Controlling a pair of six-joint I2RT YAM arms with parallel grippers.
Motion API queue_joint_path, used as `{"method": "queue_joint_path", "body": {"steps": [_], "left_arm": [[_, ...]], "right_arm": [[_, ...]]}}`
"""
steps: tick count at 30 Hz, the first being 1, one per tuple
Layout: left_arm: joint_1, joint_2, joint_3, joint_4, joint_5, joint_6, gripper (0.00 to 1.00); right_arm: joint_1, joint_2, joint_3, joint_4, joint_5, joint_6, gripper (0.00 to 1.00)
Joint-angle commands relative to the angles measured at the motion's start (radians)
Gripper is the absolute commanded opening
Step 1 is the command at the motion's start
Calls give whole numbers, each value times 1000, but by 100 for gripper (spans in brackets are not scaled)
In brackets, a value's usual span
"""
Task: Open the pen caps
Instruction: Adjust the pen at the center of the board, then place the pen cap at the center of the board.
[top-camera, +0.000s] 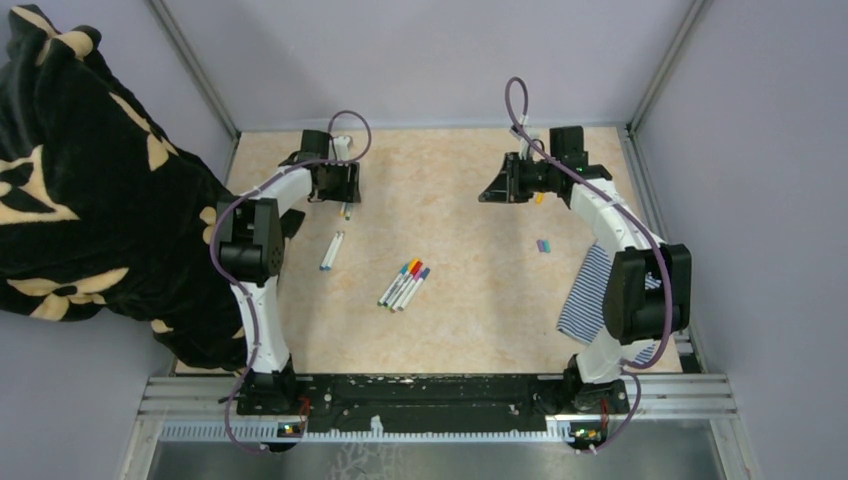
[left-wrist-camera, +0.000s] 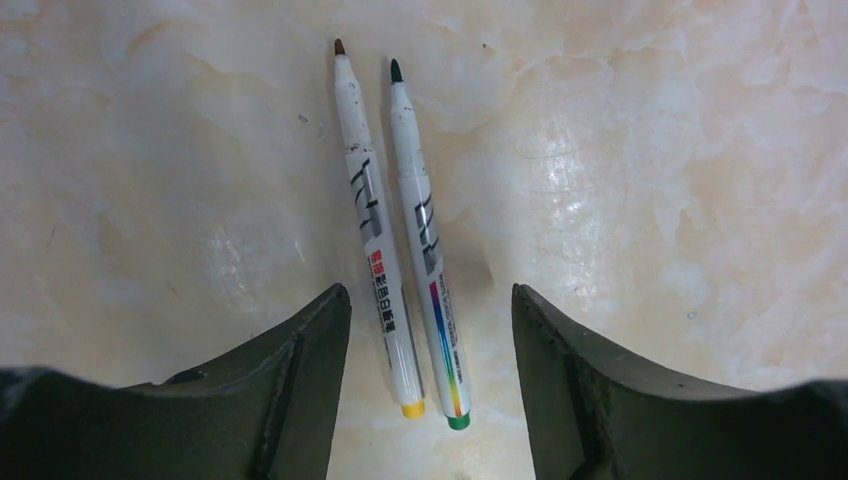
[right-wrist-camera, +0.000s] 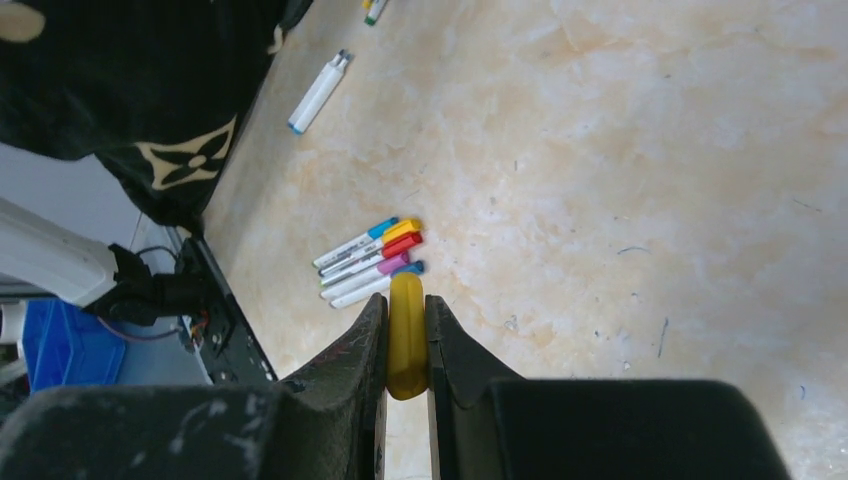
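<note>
Beige marbled table is filling the walled cell, with a black-and-cream blanket spilling over its left edge. The left arm is reaching to the far left corner with its elbow raised. The right arm is stretching to the far right above a striped cloth. The left end effector is hanging with fingers well apart, gripping nothing, straddling two uncapped pens lying side by side on the table. The right end effector is pinching a yellow cap tightly. Five capped pens are lying mid-table, two more pens near the left arm, and loose caps near the right.
</note>
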Motion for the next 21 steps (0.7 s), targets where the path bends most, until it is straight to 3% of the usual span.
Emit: {"method": "queue_joint_path", "body": {"steps": [1, 13, 21], "left_arm": [[1, -90, -22, -7, 51, 15, 68], [9, -369, -225, -22, 159, 112, 98], [26, -578, -430, -40, 232, 206, 99]], "right_arm": [[-54, -33, -24, 125, 42, 90, 0], [-222, 3, -87, 221, 218, 217, 0], [-237, 59, -75, 245, 408, 197, 0]]}}
